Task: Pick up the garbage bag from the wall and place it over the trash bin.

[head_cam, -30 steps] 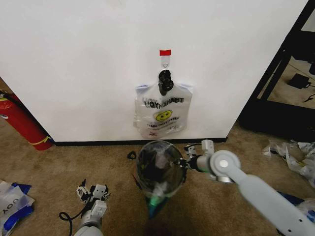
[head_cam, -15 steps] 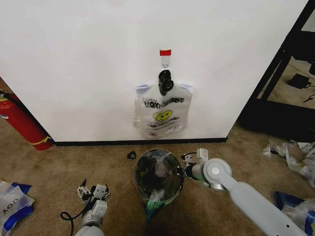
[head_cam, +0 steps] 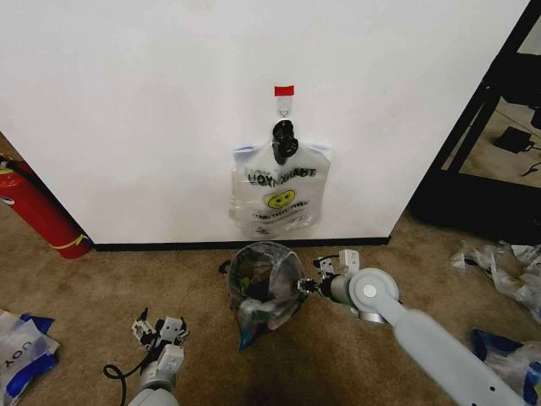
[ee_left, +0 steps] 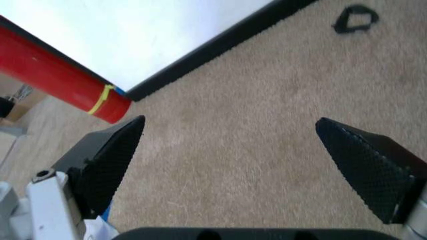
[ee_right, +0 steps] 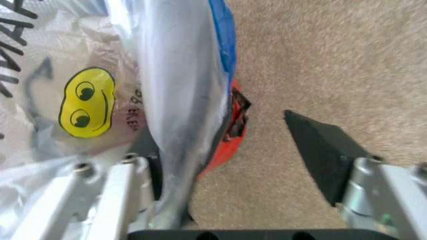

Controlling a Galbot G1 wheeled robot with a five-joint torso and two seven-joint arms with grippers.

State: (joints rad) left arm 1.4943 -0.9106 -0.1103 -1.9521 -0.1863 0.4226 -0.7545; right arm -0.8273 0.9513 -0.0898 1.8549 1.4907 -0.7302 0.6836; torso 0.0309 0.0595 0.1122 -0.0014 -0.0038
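Head view: the bin [head_cam: 264,279] stands on the carpet just before the wall [head_cam: 152,110], below the hook [head_cam: 284,100] that carries a bundle of bags [head_cam: 279,196]. The garbage bag [head_cam: 260,298] drapes over the bin. The right gripper [head_cam: 309,286] is beside the bin's rim; the left gripper [head_cam: 157,331] is parked well away from it.

Left wrist view: left gripper [ee_left: 233,165] spread wide, empty, above carpet.

Right wrist view: right gripper [ee_right: 227,165] released, jaws apart, one finger [ee_right: 320,150] free, the bag's smiley [ee_right: 87,102] and the bin's red base [ee_right: 223,137] close by.
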